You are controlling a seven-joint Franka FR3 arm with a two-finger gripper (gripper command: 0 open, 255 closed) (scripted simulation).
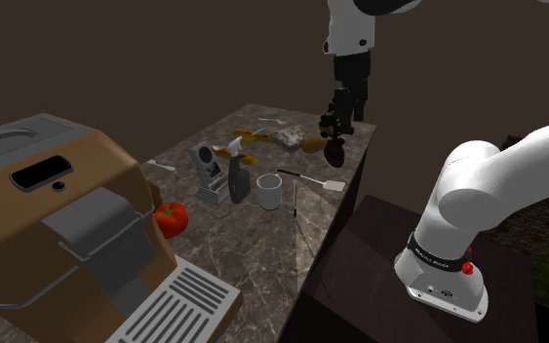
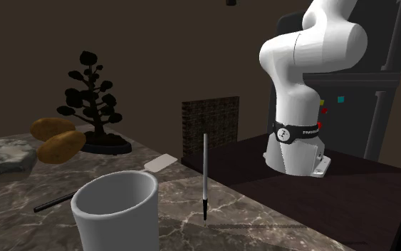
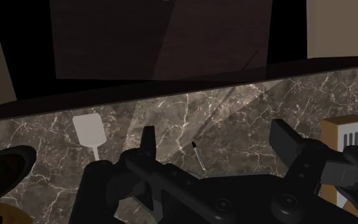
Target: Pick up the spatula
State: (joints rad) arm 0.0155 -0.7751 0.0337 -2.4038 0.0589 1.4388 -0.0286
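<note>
Spatula (image 1: 329,182) lies flat on the marble bench (image 1: 258,248) just right of the white cup (image 1: 268,190), mid-frame in the shoulder view, claw (image 3: 215,143) hanging wide apart and empty (looks light, thin and stiff, so I'd pinch the skinny handle near the blade).

I work in dim light, with murky brown walls around me. Soft light reaches the dark veined marble surface (image 1: 262,253), where a thin upright grey stick (image 2: 205,164) throws a long, faint shadow. My white arm (image 2: 302,57) shines brightest, and my black gripper (image 3: 213,133) is nearly a silhouette.
</note>
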